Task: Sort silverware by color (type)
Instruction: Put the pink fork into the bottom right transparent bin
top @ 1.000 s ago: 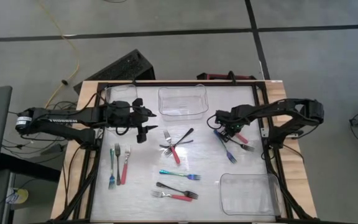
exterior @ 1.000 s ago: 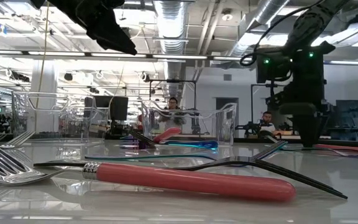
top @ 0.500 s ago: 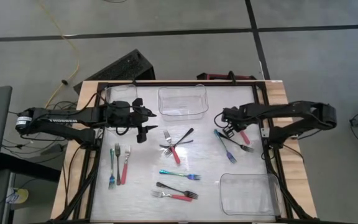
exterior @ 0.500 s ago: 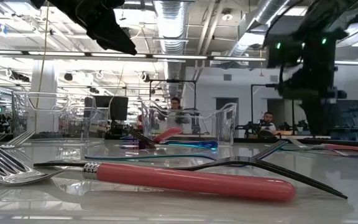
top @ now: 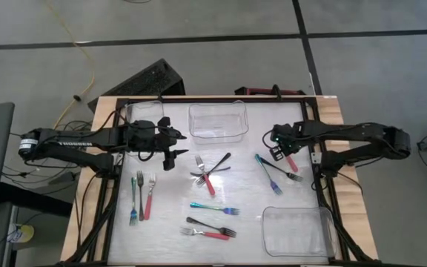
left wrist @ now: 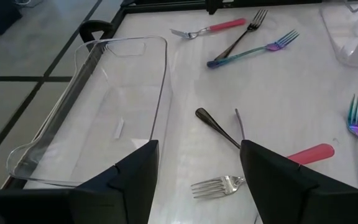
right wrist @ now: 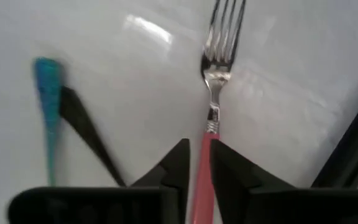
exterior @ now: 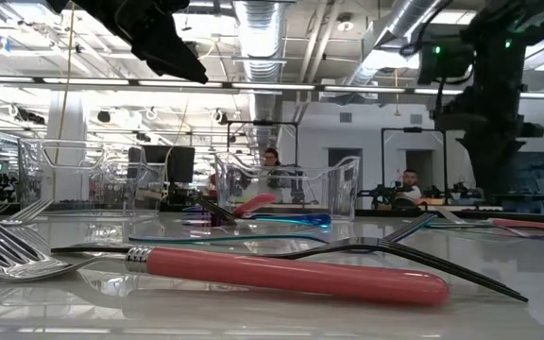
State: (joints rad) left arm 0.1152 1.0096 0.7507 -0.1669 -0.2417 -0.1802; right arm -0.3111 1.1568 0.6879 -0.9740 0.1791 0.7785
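Silverware lies scattered over the white counter (top: 176, 222), all loose small forks with coloured handles.

Right side: right hand (top: 279, 150) low over a red-handled fork (right wrist: 211, 93). Wrist view shows the two fingers (right wrist: 174, 168) close on either side of the pink handle, nearly together; cannot tell whether they actually pinch it. Blue-handled fork (top: 268, 175) and a black-handled fork (top: 278, 169) lie crossed just beside it, toward the front.

Centre: three forks crossed in a pile, red (top: 206, 180), black (top: 219, 162) and one bluish (top: 217, 170). In front of them a teal fork (top: 213, 208) alone, then a black fork (top: 207, 226) and a red fork (top: 204, 234) side by side.

Left side: teal fork (top: 134, 200), dark fork (top: 140, 194) and red fork (top: 149, 197) lined up parallel.

Left hand (top: 170, 145) held above the counter near the back, fingers (left wrist: 135, 177) well apart, nothing between them. Clear tub (top: 216, 122) at back centre, just beside it. Second clear tub (top: 297, 231) at front right. Third tub (top: 146, 113) partly under the left arm.

Low view: red fork handle (exterior: 291, 275) close to the lens; people visible in the room behind.
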